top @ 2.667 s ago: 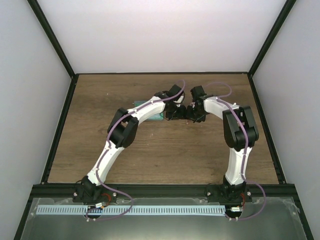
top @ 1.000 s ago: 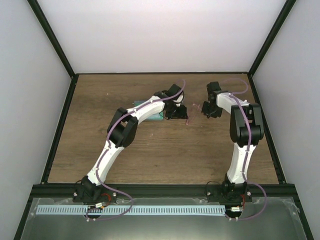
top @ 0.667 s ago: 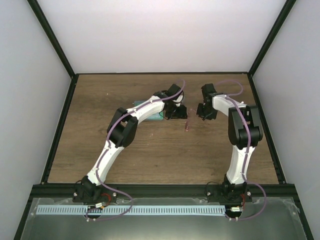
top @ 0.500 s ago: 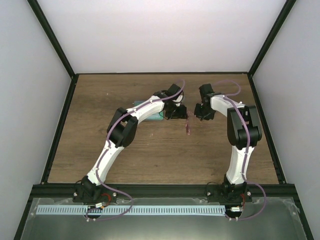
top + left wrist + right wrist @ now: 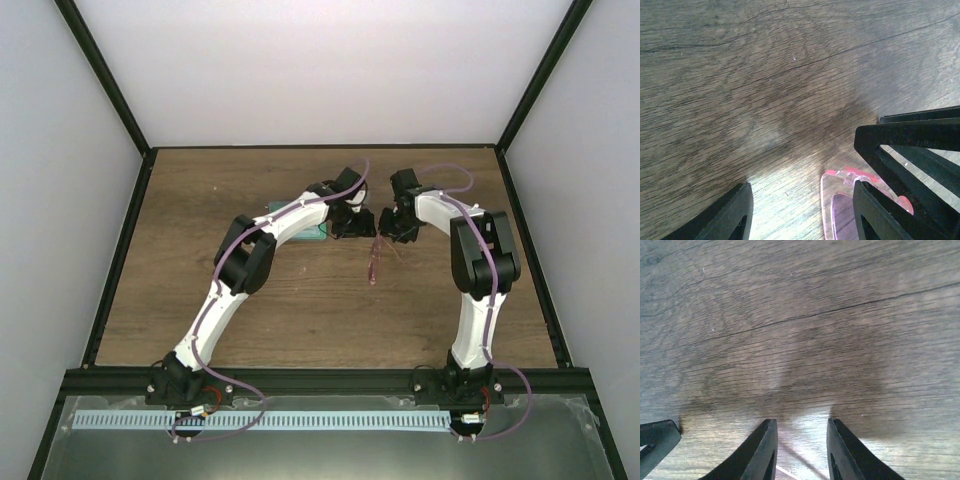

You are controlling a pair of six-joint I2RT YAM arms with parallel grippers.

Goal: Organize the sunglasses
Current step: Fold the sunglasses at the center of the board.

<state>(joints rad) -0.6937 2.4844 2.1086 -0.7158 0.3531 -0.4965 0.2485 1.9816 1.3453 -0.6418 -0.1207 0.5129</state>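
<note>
Your left end effector [image 5: 352, 229] sits over the middle of the tabletop [image 5: 300, 310], and the right end effector [image 5: 394, 227] is just beside it. The sunglasses [image 5: 374, 258] show below the gap between the two as a thin pink streak running toward the near edge. You cannot tell from above whether they rest on the wood.

In the left wrist view the jaws stand well apart. The pink frame and one lens lie close against one finger [image 5: 900, 165]. The other finger [image 5: 737, 215] is clear of them with bare wood between, so the left is released.

In the right wrist view the jaws stand narrowly apart with nothing pinched at their tips. A thin dark line crosses the gap lower down, and you cannot tell whether it is a temple arm.

A teal case [image 5: 278, 210] peeks out from under the left arm.
</note>
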